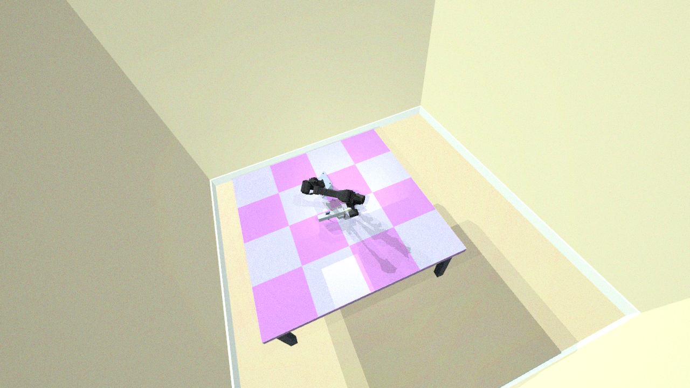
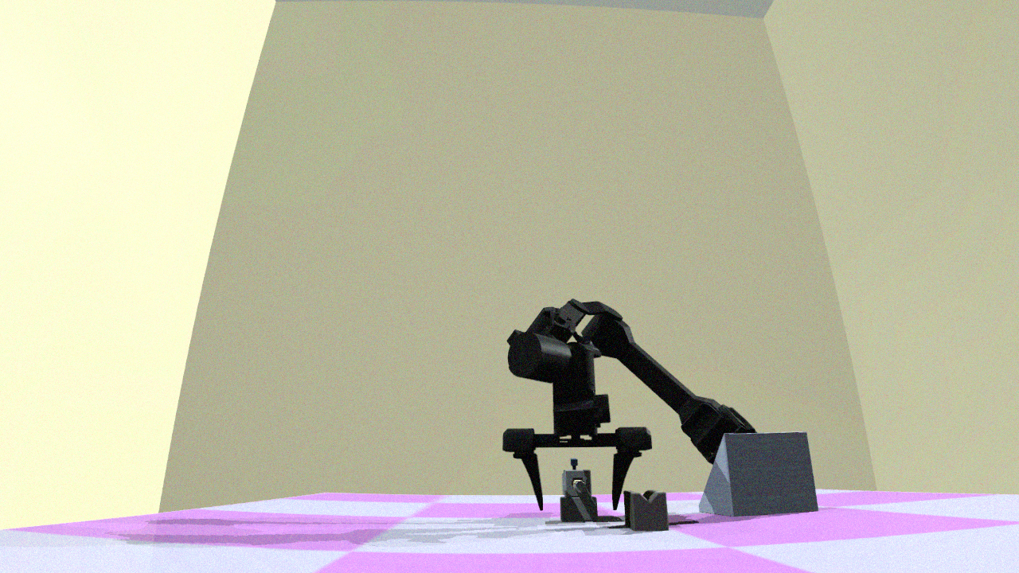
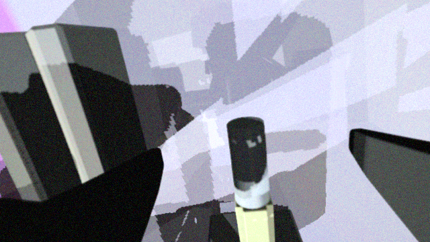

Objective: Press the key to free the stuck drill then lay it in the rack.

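My gripper (image 2: 577, 500) (image 3: 252, 148) (image 1: 351, 212) is open and empty. Its two fingers hang down on either side of the dark holder block (image 2: 574, 509). The drill (image 3: 248, 154) (image 2: 580, 487) (image 1: 331, 216) is a dark cylinder on a pale shank and sticks out of the holder between my fingers, touching neither. The small blue key (image 2: 572, 463) stands on top of the holder, just under my palm; it is hidden in the wrist view. The rack (image 2: 645, 510) (image 3: 64, 101) is a dark V-notched block just beside the holder, outside one finger.
The arm's grey wedge-shaped base (image 2: 759, 473) stands behind the rack. Everything sits near the middle of a pink and white chequered table (image 1: 289, 299) in a walled room.
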Robot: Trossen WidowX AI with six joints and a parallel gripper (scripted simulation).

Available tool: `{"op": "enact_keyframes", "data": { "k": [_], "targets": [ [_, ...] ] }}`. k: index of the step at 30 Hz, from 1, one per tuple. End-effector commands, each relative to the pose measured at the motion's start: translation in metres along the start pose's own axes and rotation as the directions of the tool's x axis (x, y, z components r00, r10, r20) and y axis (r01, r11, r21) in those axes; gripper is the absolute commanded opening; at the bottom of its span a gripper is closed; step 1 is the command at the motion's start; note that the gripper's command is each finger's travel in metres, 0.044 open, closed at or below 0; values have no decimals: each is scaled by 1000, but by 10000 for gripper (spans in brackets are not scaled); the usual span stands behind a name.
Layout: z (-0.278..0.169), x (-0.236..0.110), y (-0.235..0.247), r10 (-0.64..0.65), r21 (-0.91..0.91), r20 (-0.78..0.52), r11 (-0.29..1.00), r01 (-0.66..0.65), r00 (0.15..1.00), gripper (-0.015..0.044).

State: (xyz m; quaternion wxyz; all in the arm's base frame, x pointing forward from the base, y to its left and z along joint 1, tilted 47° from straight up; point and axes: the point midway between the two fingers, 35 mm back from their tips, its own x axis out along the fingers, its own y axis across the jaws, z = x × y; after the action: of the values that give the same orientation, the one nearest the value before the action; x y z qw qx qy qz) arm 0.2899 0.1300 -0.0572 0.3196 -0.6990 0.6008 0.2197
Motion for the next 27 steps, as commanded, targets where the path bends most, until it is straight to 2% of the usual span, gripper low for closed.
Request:
{"op": "enact_keyframes", "data": {
  "k": [1,22,27],
  "targets": [
    [-2,2,1,1,-5,-5,1000,-1,1000,440],
    [-4,5,3,1,-5,-6,1000,-1,1000,440],
    [-2,3,1,0,0,0,1000,0,1000,309]
  ]
}}
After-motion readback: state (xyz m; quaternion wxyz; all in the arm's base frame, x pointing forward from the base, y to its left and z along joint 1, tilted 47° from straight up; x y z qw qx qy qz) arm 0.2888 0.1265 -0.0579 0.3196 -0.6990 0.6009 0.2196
